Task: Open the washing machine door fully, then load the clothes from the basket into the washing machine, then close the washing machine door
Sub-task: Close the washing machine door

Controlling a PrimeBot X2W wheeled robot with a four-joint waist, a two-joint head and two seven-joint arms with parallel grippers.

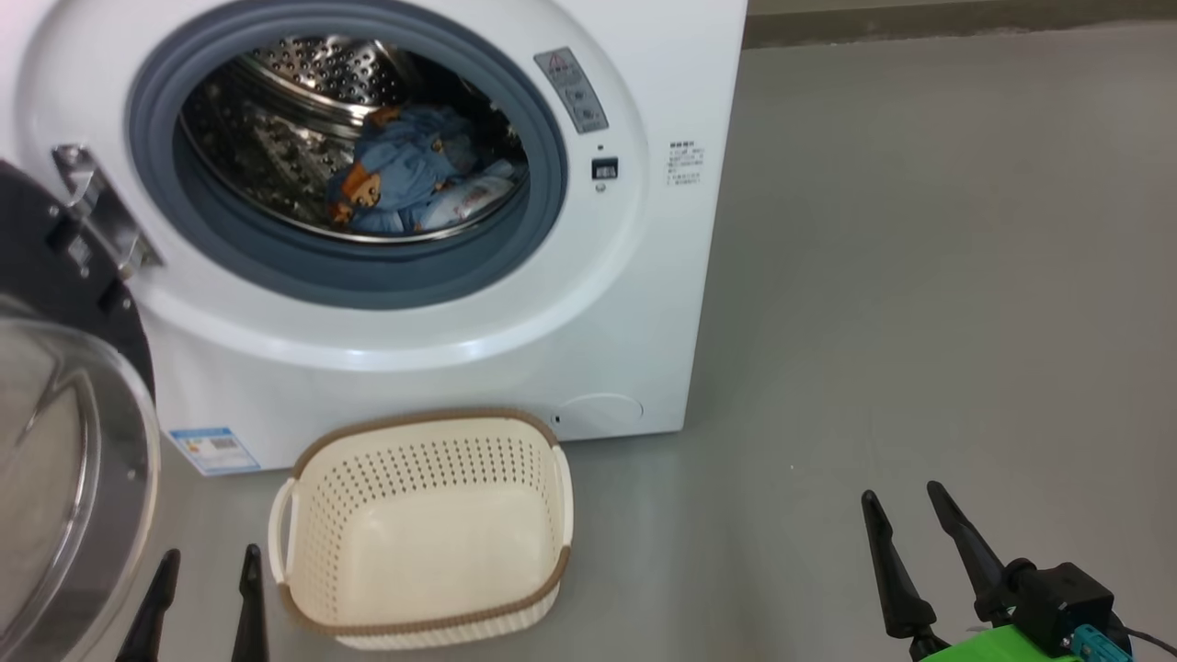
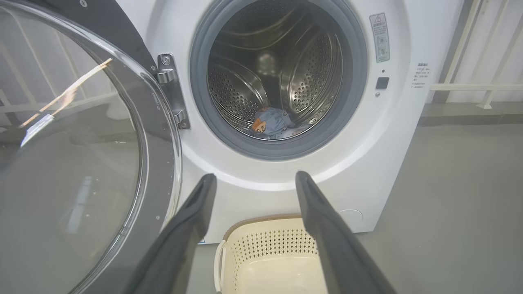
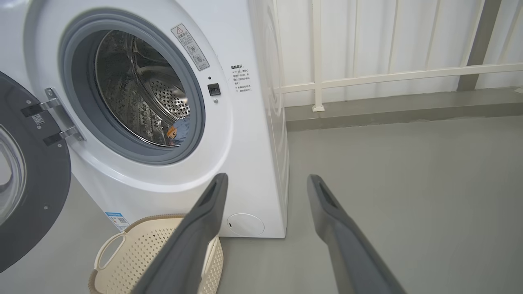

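While the left gripper (image 1: 210, 557) (7 o'clock) and right gripper (image 1: 903, 496) (5 o'clock) stand with fingers apart, the cream perforated basket (image 1: 423, 421) sits at 6 o'clock; blue bear-print clothes (image 1: 414, 175) lie inside the washing machine (image 1: 598, 303) at 11 o'clock; its black-rimmed door (image 1: 55, 276) hangs open at 9 o'clock.

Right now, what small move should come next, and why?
Probably swing the left claw to the edge of the door to start pushing it shut: the basket is empty, the clothes lie inside the machine, and the door stands open beside that open claw.
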